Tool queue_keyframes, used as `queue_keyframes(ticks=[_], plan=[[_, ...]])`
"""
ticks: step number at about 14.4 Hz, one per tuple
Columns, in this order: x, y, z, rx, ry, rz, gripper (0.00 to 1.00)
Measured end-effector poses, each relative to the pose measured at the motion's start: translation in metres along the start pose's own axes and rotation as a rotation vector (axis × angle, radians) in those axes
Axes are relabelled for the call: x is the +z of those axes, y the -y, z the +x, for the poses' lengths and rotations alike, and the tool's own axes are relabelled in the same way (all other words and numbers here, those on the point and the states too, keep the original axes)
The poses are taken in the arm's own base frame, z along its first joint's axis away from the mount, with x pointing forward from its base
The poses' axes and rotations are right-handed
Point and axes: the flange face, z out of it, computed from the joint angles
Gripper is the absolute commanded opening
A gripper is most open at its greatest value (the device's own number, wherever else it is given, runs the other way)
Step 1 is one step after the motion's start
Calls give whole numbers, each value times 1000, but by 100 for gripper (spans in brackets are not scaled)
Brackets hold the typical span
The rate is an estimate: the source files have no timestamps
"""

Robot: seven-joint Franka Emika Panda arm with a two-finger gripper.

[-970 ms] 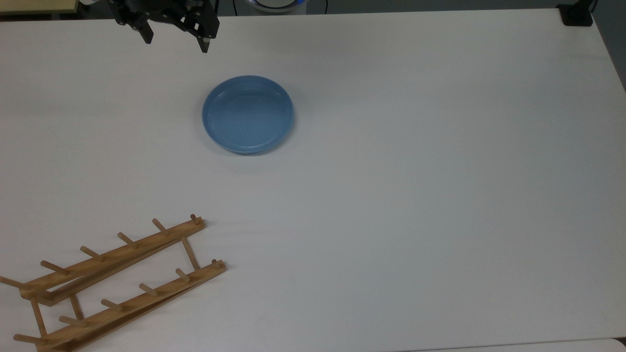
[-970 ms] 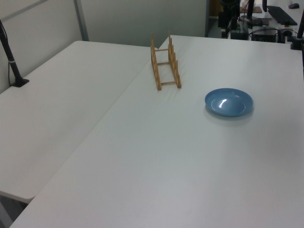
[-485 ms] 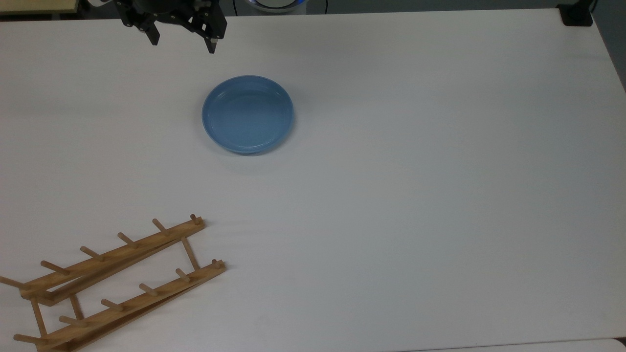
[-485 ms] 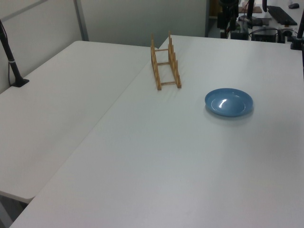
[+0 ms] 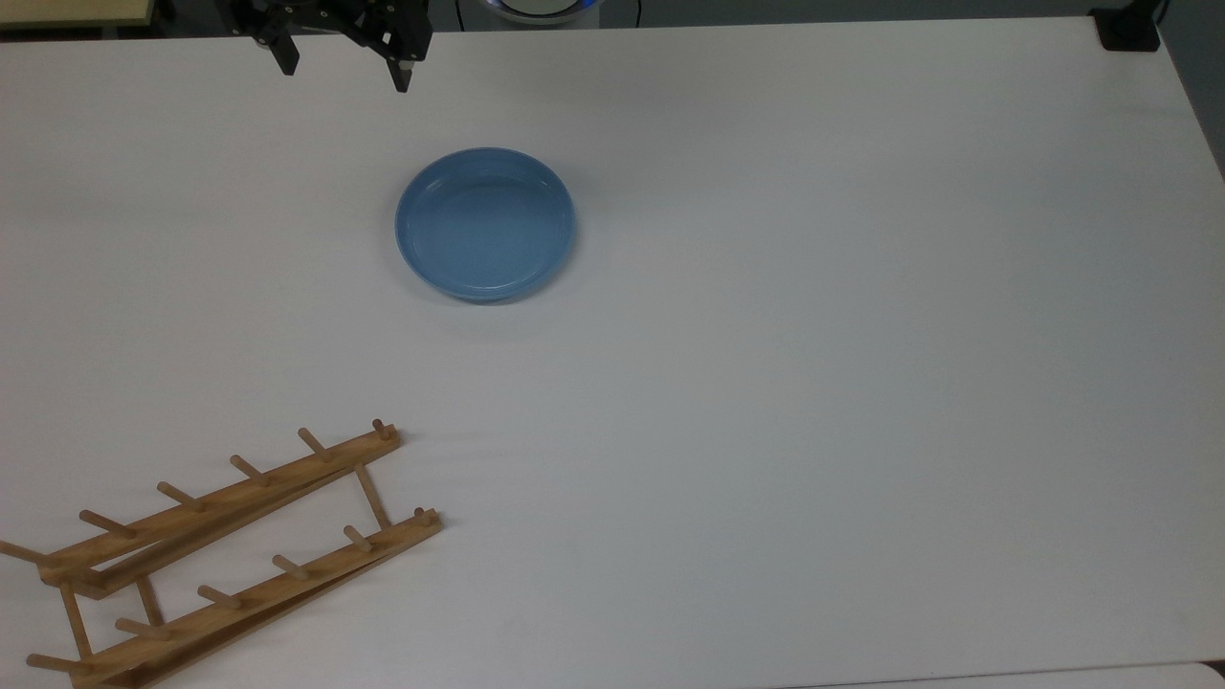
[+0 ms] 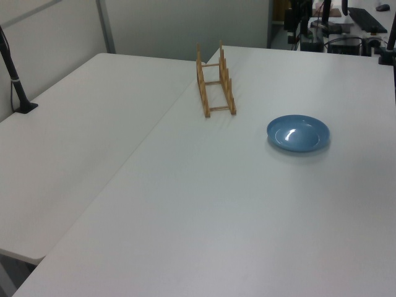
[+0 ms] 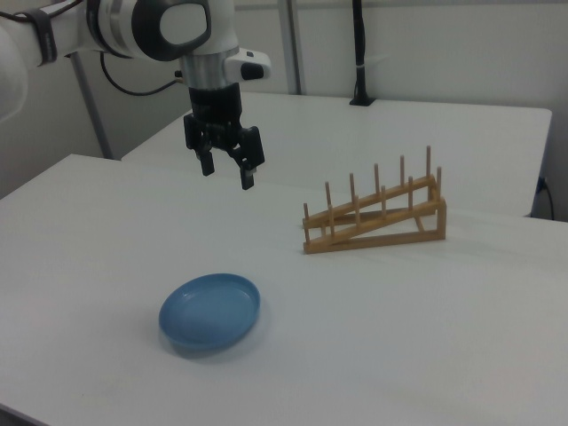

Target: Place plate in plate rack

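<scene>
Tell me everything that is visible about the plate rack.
The plate rack is of light-brown wood: two long parallel rails joined by crossbars, each rail with a row of short upright pegs. No plate is in it. It stands on the white table, apart from the blue plate, near the top view's lower left corner. Nothing touches it except the table.

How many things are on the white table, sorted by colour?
Blue: 1, the plate
Light-brown wood: 1, the rack
Total: 2
</scene>
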Motion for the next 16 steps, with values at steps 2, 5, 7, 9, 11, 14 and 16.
queue_keyframes(ticks=[2,5,7,9,11,14,16], plan=[[0,1,0,-2,1,0,100],[2,4,0,-7,3,-1,100],[4,6,1,-11,6,-1,100],[6,7,3,-12,11,-1,100],[8,10,4,-17,15,-1,100],[14,17,11,-30,-12,-2,100],[19,27,18,-45,-33,-3,100]])
